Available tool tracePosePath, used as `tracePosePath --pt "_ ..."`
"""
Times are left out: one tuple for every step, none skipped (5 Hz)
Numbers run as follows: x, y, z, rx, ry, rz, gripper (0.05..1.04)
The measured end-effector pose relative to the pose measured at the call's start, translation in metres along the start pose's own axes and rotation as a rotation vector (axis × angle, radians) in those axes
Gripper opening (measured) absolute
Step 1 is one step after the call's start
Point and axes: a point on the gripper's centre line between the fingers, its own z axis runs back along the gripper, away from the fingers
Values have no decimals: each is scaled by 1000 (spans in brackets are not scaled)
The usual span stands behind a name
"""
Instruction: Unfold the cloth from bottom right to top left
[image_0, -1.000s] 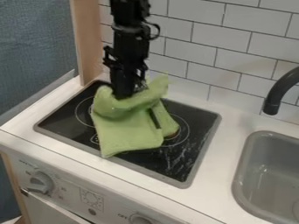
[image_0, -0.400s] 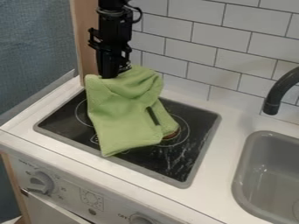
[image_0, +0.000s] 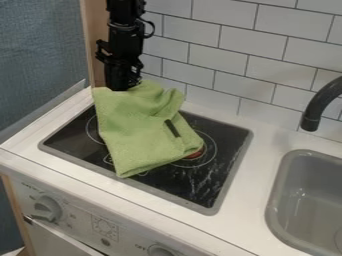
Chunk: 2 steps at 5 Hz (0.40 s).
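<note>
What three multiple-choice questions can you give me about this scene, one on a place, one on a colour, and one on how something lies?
1. Where is the cloth?
A) In the sink
B) On the stove top
C) Over the tap

2. What colour is the tap?
A) Black
B) White
C) Red

3. How does the cloth lie?
A) Rolled into a tube
B) Perfectly flat
C) Partly spread, with folds near the gripper

Answers:
1: B, it covers part of the dark panel.
2: A, its curved spout is black.
3: C, its top edge rises in folds.
</note>
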Motion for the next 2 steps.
tracePosePath --pt "7 9 -13 27 0 1 50" --pt "9 11 -28 35 6 -1 50"
